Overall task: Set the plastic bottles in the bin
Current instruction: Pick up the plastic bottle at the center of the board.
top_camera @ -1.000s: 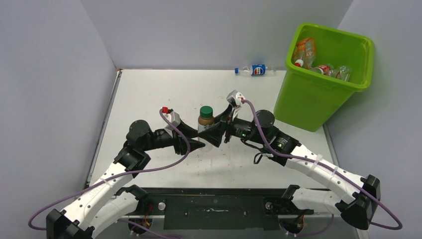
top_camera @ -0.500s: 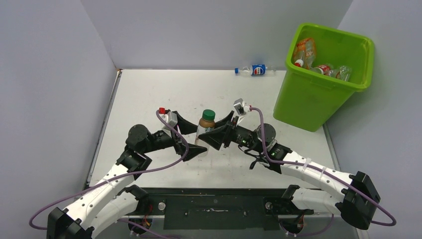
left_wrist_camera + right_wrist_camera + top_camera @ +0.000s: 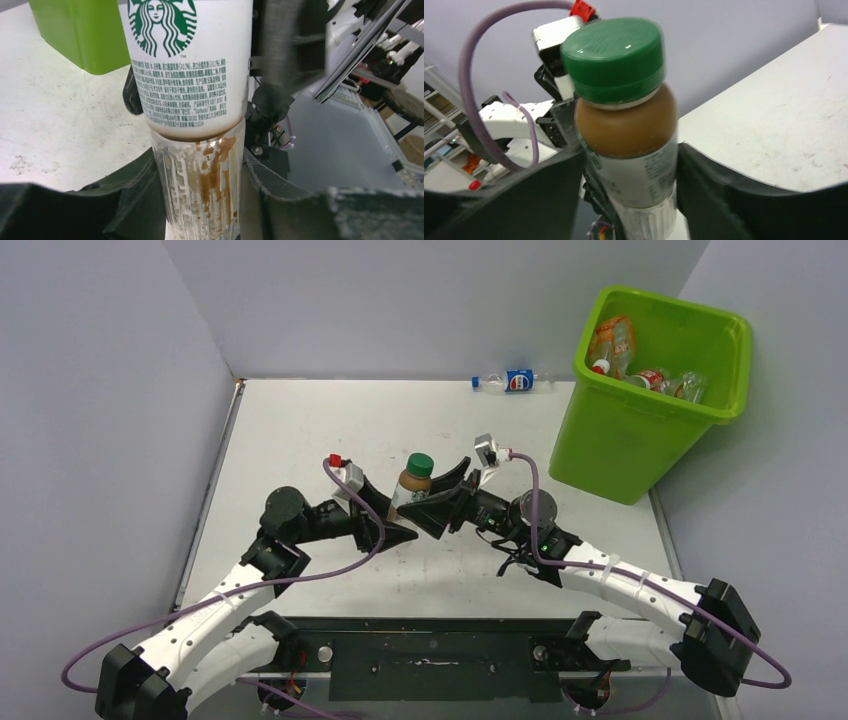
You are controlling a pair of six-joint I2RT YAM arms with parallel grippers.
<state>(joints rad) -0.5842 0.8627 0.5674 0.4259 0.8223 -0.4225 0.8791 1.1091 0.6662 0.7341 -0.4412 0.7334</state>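
A coffee bottle (image 3: 411, 487) with a green cap, white label and clear, brown-stained lower half is held tilted above the table between both arms. My left gripper (image 3: 390, 522) is shut on its clear lower part (image 3: 200, 190), with fingers pressed on both sides. My right gripper (image 3: 433, 508) is open around the labelled middle (image 3: 631, 170), and its fingers are on both sides under the green cap (image 3: 613, 55). A clear bottle with a blue label (image 3: 515, 381) lies at the table's far edge. The lime-green bin (image 3: 640, 430) stands at the far right with several bottles (image 3: 650, 375) inside. It also shows in the left wrist view (image 3: 80, 35).
Grey walls close the table on the left, back and right. The white table top (image 3: 300, 430) has a dark rail along its near edge (image 3: 430, 650). Purple cables loop off both wrists.
The bottle has tipped a little to the right. The right gripper has turned, with its fingers still around the bottle's middle. The left gripper keeps its hold on the lower part.
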